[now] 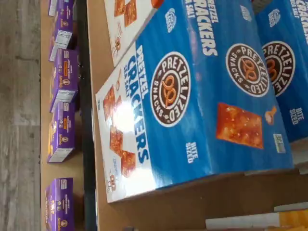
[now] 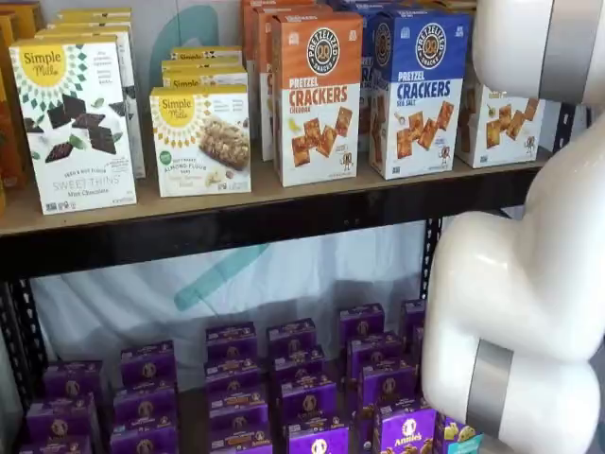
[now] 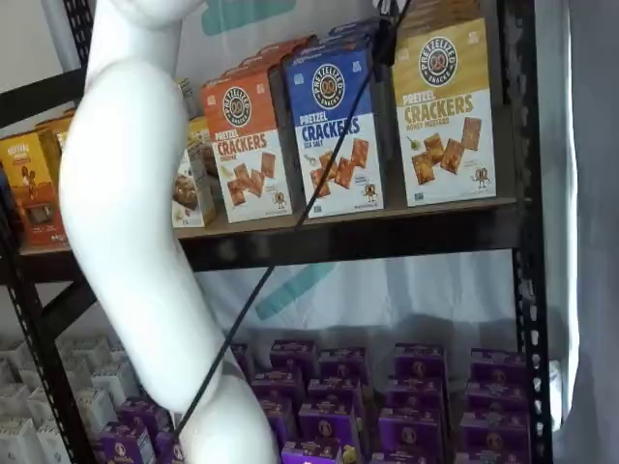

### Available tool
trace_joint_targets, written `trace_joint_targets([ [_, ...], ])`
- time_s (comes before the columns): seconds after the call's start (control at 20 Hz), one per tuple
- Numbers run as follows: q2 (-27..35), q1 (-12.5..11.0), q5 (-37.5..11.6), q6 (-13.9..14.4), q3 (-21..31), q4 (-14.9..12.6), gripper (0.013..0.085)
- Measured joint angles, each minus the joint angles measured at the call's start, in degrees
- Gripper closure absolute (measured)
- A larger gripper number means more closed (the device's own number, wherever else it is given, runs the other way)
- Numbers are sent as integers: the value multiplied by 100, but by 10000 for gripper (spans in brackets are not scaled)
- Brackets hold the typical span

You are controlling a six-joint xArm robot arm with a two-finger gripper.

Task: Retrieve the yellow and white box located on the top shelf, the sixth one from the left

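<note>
Shelving with boxed goods, viewed across an arm (image 3: 135, 251) whose white links cover much of both shelf views. The yellow and white box (image 3: 445, 111) is seen upright at the right end of the top shelf (image 3: 387, 237), just beside a blue-topped cracker box (image 3: 334, 126); in a shelf view it is partly hidden behind the arm (image 2: 496, 123). Purple boxes (image 2: 284, 378) are stocked below. The gripper's fingers are not shown, so their state cannot be told.

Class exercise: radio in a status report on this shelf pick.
Gripper partly visible. Yellow and white box upright on wooden top shelf, untouched. Black cable crosses neighbouring blue-topped cracker box.
</note>
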Motion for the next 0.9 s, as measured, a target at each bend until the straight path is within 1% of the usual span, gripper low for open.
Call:
trace_joint_targets([
  [0.15,45,103,-122,37,-50,-66,130],
  [0.35,175,194,-130,89,-231,-164,130],
  [0.65,259,275,-264,46,-326,-332,130],
  [0.9,354,344,-331,-8,-388,-524,130],
])
